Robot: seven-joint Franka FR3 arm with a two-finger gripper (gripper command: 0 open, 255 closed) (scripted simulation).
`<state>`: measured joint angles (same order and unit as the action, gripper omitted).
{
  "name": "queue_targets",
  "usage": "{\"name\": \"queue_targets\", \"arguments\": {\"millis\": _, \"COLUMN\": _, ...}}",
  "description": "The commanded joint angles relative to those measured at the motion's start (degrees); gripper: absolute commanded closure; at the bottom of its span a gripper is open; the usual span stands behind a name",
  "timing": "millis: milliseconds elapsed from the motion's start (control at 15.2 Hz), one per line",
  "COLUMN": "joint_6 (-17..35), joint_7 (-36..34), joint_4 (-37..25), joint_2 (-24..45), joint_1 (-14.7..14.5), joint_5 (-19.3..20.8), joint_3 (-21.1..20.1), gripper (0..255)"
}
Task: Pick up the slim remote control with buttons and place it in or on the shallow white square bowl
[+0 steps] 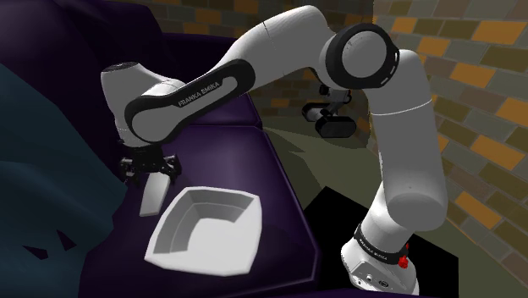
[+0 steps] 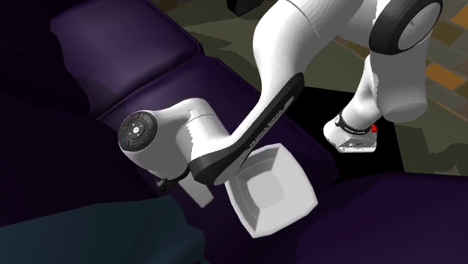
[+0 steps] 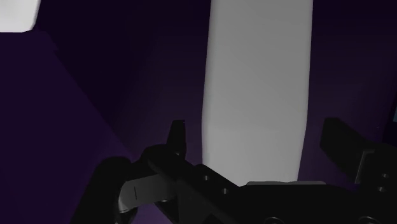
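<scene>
Remote [image 3: 257, 83] is lying on the purple couch [image 1: 254, 161], running lengthwise right between the jaws, and it's showing up as a plain white slab with no buttons that I can make out. The gripper [image 3: 254, 130] is hanging low over it with the jaws standing open. Each finger [image 3: 177, 137] is sitting just outside one long edge, with a sliver of cushion showing in the gap, so nothing is getting squeezed.

So I'm guessing we're sitting at the very start of the grab. The approach is looking done, but the pinch, the lift, the carry and the drop-off are all waiting.

The white square bowl [image 1: 245, 241] is sitting empty on the same cushion, just beside the remote and off to one side of the jaws. The trip over isn't looking long once the remote is actually in hand.
</scene>
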<state>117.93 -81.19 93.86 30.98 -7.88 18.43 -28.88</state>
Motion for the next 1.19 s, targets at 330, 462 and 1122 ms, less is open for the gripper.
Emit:
{"name": "queue_targets", "arguments": {"millis": 330, "joint_6": 0.00, "joint_7": 0.10, "joint_4": 0.13, "joint_2": 0.16, "joint_1": -0.07, "joint_5": -0.04, "joint_3": -0.08, "gripper": 255}}
{"name": "queue_targets", "arguments": {"millis": 462, "joint_6": 0.00, "joint_7": 0.09, "joint_4": 0.17, "joint_2": 0.11, "joint_1": -0.06, "joint_5": -0.06, "joint_3": -0.10, "gripper": 255}}
{"name": "queue_targets", "arguments": {"millis": 1122, "joint_6": -4.80, "joint_7": 1.06, "joint_4": -2.32, "joint_2": -2.50, "joint_1": 0.26, "joint_5": -1.65, "joint_3": -1.06, "gripper": 255}}
